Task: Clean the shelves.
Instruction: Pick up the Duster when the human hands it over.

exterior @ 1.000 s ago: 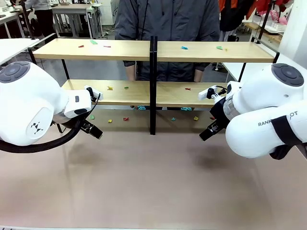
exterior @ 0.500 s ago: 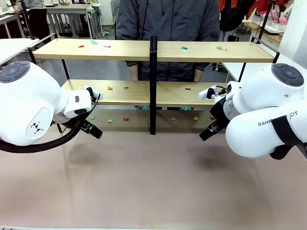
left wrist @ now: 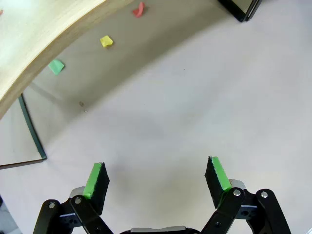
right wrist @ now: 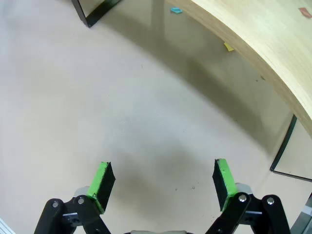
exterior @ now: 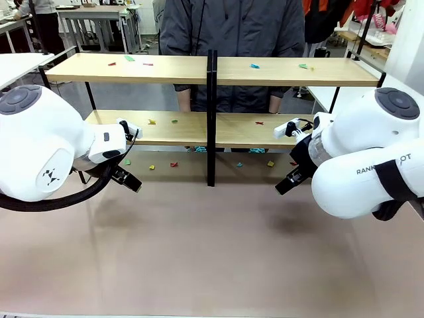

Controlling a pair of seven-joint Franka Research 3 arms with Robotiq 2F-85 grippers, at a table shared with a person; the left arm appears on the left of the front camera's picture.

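Both left fingers [left wrist: 96, 181] and right fingers [right wrist: 104, 180] gape wide, empty, near shelves [exterior: 179, 69] littered with scraps [exterior: 152, 122].

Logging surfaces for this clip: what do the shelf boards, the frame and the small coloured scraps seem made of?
The shelves have boards that look like pale wood or laminate, matt, with faint grain. Their frame looks like thin black-painted metal. The scraps seem paper: small, creased, brightly coloured.

two-tier wooden shelves [exterior: 165, 69], paper scraps scattered
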